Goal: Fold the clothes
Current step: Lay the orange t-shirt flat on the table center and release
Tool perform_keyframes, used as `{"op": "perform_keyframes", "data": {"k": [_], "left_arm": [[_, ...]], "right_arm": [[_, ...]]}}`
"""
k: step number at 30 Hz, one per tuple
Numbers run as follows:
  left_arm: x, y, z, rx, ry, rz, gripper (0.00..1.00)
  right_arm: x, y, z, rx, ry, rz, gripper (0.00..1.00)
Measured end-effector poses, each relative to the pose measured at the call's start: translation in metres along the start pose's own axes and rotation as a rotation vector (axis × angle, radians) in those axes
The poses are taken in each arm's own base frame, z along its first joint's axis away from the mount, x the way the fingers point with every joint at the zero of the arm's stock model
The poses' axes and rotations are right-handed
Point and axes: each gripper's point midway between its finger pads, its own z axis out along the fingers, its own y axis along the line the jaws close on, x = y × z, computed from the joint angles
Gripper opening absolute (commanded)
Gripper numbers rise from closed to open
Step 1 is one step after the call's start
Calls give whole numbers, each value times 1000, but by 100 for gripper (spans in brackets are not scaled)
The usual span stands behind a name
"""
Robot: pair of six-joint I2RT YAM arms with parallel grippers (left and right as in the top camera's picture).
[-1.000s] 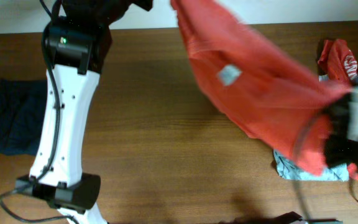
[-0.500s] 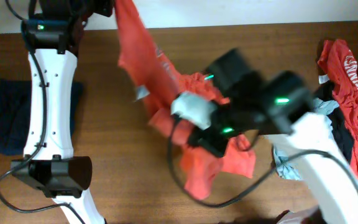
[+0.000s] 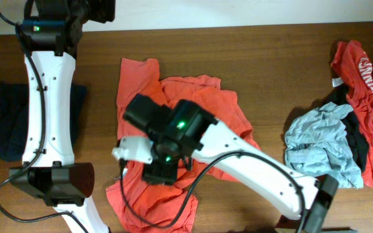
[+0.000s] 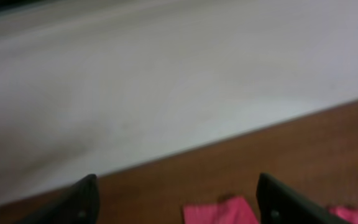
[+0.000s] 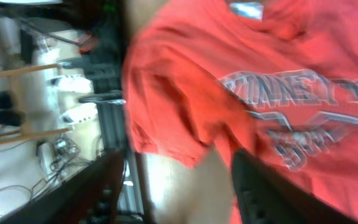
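A red T-shirt (image 3: 203, 107) lies crumpled on the wooden table (image 3: 271, 71), left of centre. Its printed lettering (image 5: 291, 93) shows in the right wrist view. My left gripper (image 4: 176, 190) is at the table's far edge, open and holding nothing, with a corner of the red cloth (image 4: 222, 211) just below it. My right arm (image 3: 238, 155) reaches in from the lower right over the shirt. Its gripper (image 5: 176, 165) is open above the shirt's edge, and no cloth is pinched between the fingers.
A heap of clothes sits at the right edge, with a red garment (image 3: 361, 71) and a light blue one (image 3: 316, 145) among them. A dark navy garment (image 3: 2, 123) lies at the far left. A white wall (image 4: 166, 74) runs along the table's back edge.
Both grippers have opened and let go of the red T-shirt, which dropped from the air onto the table. My right arm swung from the right side over to the centre-left.
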Motion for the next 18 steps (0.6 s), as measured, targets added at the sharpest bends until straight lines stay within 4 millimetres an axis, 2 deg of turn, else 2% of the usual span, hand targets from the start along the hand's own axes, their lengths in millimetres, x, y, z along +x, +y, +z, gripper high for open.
{"op": "perform_keyframes", "data": {"k": [2,4,7,10,14,15,18], "left_arm": [[16,-3,-1,9,64,-6,84],[33,-8,-5,26,140,-16,84],[55,-16,-13,47,234,-25,83],[83,-27,-23,75,359,-54,83],[93,-30,-21,80,401,-79,82],[100,-31,-17,81,426,-93,79],[150,-34,18,80,580,-180,32]], "right_arm": [[6,-26,-14,94,-15,81,70],[16,-62,-32,188,-44,208,74],[42,-119,-57,295,-87,422,81],[78,-172,-85,381,-138,635,82],[130,-218,-107,407,-178,854,82],[138,-224,-108,405,-180,885,82],[161,-239,-103,378,-164,970,82]]}}
